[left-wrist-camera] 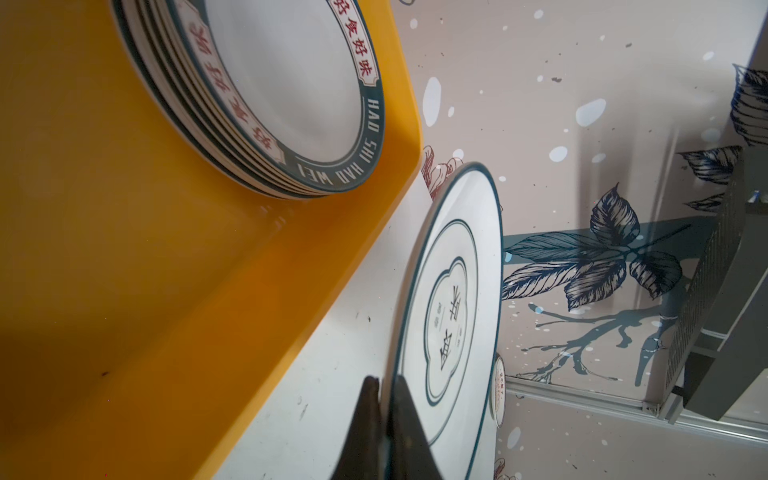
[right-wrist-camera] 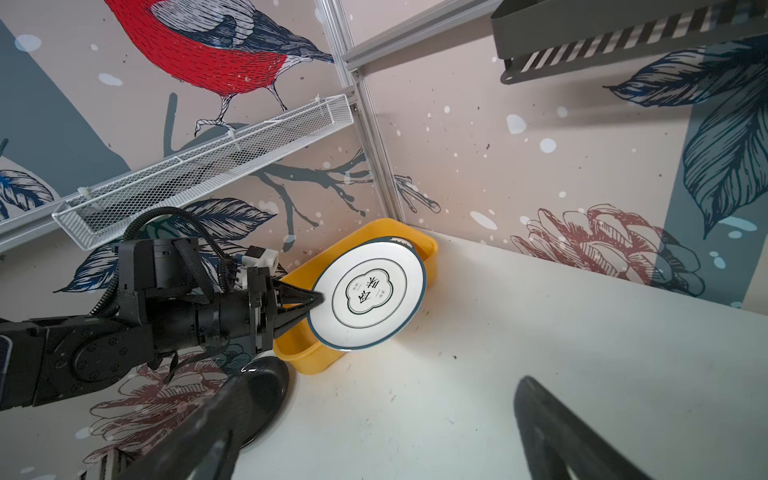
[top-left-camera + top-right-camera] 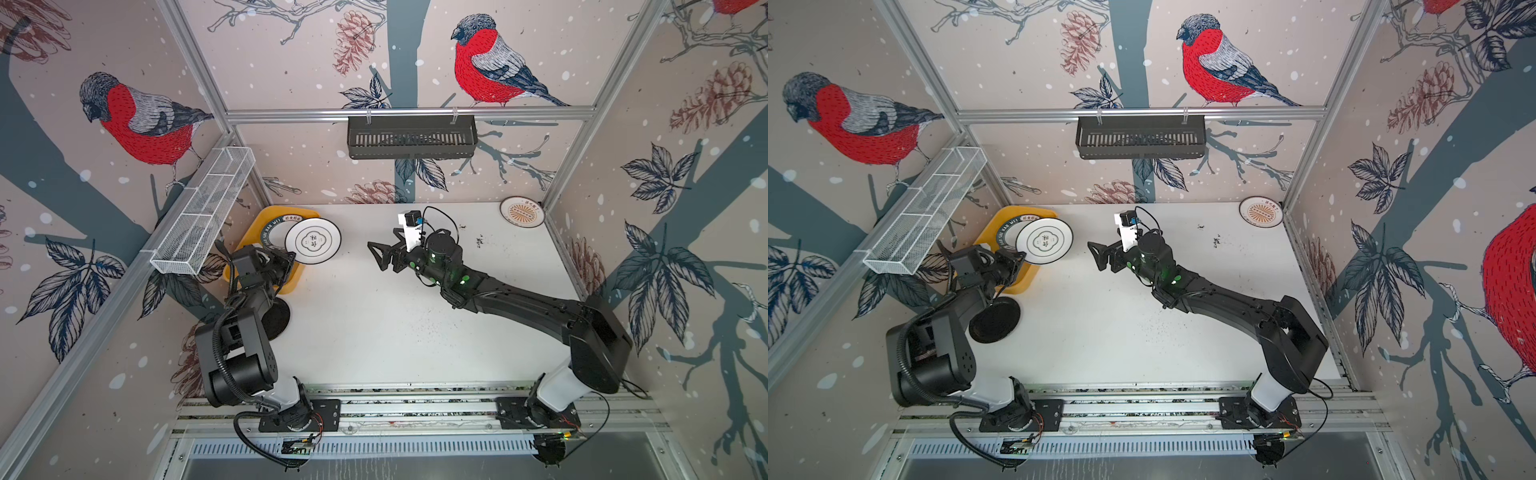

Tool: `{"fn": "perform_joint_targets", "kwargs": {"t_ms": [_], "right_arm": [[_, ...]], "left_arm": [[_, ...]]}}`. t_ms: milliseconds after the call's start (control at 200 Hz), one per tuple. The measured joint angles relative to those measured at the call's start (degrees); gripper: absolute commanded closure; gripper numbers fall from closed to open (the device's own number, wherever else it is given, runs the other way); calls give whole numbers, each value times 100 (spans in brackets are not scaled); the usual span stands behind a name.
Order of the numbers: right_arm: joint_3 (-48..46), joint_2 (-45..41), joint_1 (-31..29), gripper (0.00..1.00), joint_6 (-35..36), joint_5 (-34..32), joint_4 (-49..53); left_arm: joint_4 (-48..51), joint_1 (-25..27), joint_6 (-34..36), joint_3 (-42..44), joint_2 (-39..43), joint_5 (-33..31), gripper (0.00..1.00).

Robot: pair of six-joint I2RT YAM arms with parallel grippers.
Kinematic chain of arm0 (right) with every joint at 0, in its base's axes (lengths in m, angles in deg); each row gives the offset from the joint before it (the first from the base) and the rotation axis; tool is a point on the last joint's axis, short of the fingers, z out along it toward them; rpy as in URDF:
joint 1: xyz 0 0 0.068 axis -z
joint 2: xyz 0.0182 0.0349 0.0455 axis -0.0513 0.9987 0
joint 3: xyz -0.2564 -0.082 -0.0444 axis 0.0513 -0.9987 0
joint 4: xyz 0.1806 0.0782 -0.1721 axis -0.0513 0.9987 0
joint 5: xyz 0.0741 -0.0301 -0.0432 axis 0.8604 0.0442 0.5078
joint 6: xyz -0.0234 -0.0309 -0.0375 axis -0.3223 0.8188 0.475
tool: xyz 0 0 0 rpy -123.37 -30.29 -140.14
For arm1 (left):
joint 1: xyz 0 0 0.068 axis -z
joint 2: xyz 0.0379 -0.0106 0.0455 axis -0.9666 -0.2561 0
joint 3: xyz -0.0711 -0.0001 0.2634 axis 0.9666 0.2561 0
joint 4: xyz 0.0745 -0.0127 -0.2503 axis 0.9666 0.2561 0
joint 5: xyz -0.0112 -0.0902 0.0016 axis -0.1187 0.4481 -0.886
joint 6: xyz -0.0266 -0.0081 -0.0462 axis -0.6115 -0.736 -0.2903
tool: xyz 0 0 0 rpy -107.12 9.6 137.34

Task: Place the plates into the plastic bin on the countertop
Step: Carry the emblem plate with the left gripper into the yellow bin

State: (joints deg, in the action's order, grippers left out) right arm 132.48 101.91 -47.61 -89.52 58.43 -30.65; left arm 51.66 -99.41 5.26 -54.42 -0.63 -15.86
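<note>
Left claw is clamped shut on the near rim of the emblem plate, holding it roughly face up above the countertop. From the claw the plate runs out toward the far side and the table's middle. In both top views it straddles the bin's inner rim, part over the stack already in the bin and part over bare table. The wrist view shows the claw tips on either side of the plate's edge.

The bin sits in the far left corner, its long side running along the left wall, and the stack fills its far end. The coming move looks like a short carry toward the left wall to centre the plate on the stack before letting go. A round plate has no long axis to line up, so only its centre matters.

Room is tight on that side. The wire basket hangs from the left wall above the bin's outer edge, and the back wall closes off the far end.

Right claw hangs wide open and empty over mid-table, pointing at the plate but well apart from it.

Two plates remain outside the bin. The black plate lies just beside the bin's near end, partly under the left arm. The sunburst plate lies in the far right corner, nearer the right arm.
</note>
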Motion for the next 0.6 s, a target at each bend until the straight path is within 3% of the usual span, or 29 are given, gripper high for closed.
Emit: {"fn": "perform_joint_targets", "kwargs": {"t_ms": [265,600], "right_arm": [[-26,-50,-7,0,44,-138,57],[-173,-280,-7,0,81,-551,157]], "left_arm": [[-212,-520,-184,-269,-551,79,99],[-767,-595,-623,-1121,-1685,-125,99]]}}
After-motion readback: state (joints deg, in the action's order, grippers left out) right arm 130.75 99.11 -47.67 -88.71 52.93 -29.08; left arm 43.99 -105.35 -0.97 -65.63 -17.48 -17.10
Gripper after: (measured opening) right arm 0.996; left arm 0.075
